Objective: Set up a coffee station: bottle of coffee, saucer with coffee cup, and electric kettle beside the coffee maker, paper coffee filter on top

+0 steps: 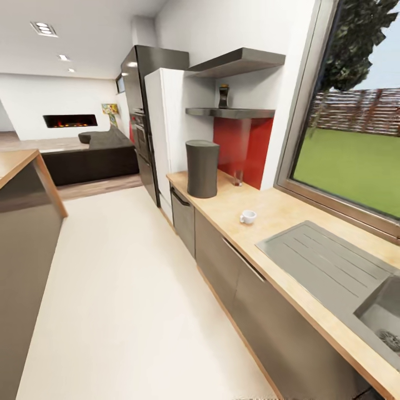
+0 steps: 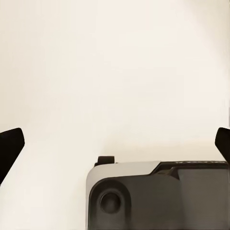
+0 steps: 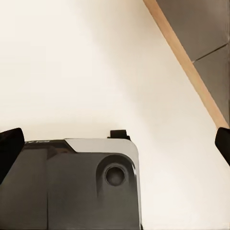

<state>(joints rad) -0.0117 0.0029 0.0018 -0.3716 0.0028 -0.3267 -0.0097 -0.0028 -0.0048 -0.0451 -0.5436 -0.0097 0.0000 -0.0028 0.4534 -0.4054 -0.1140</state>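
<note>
Fingers [image 2: 10, 146] apparently apart, over floor [image 2: 115, 72]

The light wood-grain tabletop [image 1: 278, 214] runs along the window wall over dark grey cabinet fronts, with a steel sink [image 1: 339, 266] set into it. On it the coffee maker [image 1: 201, 168] stands upright near the far end, a clear glass [image 1: 238, 177] just beside it by the red panel. The coffee cup [image 1: 248, 216] sits alone (no plate beneath) nearer the sink. The kitchen shelf [image 1: 230, 112] above carries the bottle of coffee [image 1: 223, 95].
</note>
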